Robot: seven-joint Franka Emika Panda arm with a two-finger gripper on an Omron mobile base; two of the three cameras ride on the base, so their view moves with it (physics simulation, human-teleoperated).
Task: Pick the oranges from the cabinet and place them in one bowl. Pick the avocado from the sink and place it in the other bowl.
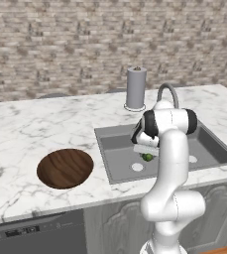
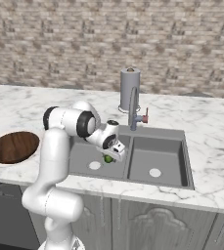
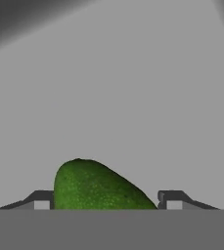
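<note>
Avocado point(image 3: 96, 188) sat between gripper point(image 3: 101, 200) fingers, clamp state unclear; off-centre contact could squirt it across sink point(image 1: 116, 149).

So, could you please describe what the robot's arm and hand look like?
The arm is glossy white, built of rounded tube-like segments with dark bands at the joints. The hand is white with a dark patch, and its two small finger tips are dark grey. No cables show.

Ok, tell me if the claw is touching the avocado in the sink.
Cannot tell. In the hand view the avocado lies between the claw fingertips, flush with one and near the other, but the contact points are cut off.
</note>
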